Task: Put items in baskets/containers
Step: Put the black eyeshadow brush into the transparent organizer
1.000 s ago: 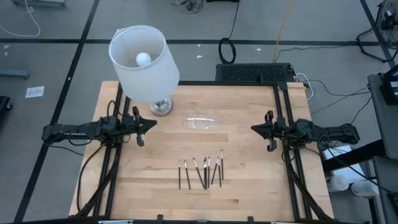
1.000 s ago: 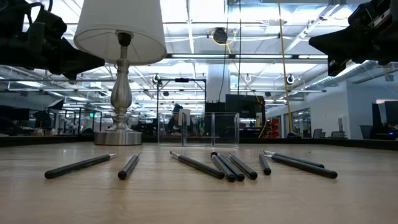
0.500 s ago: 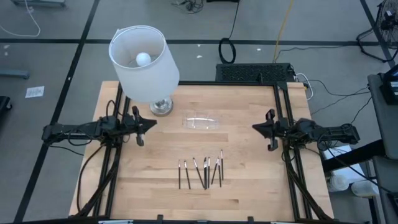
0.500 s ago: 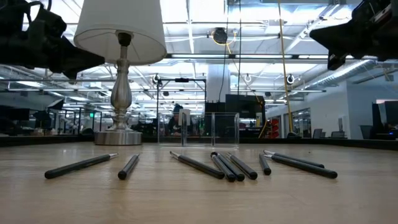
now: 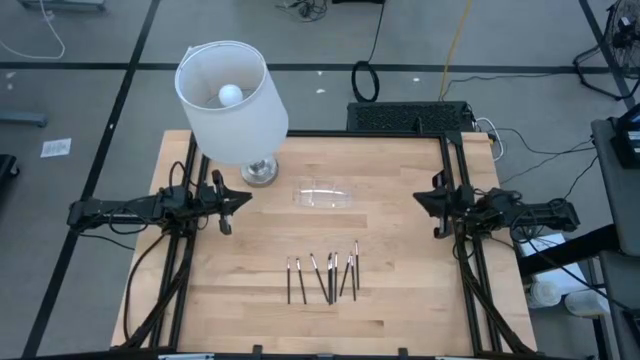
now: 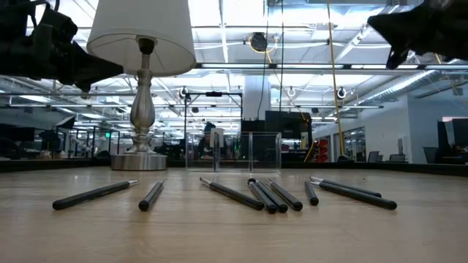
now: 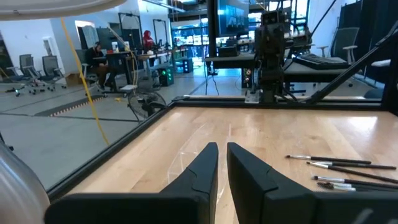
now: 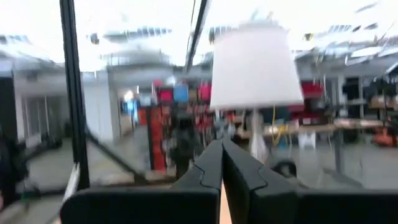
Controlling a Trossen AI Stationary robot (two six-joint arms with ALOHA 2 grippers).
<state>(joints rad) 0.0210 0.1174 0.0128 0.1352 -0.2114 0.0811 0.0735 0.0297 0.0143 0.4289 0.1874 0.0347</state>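
Several sticks [image 5: 326, 277] lengthwise front-to-back, pale tips toward tray [image 5: 322, 194].

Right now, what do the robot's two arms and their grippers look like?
Both arms are slim, dark and matte, with black cables trailing along them. The left gripper and right gripper each end in two angular black wedge-shaped fingers. No markings are visible.

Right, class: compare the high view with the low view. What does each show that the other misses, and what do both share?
Only the high view shows the bulb inside the lampshade, the black mat behind the table, and both arms whole, each gripper over a table side. Only the low view shows the room behind. Both show the lamp, the sticks and the clear tray.
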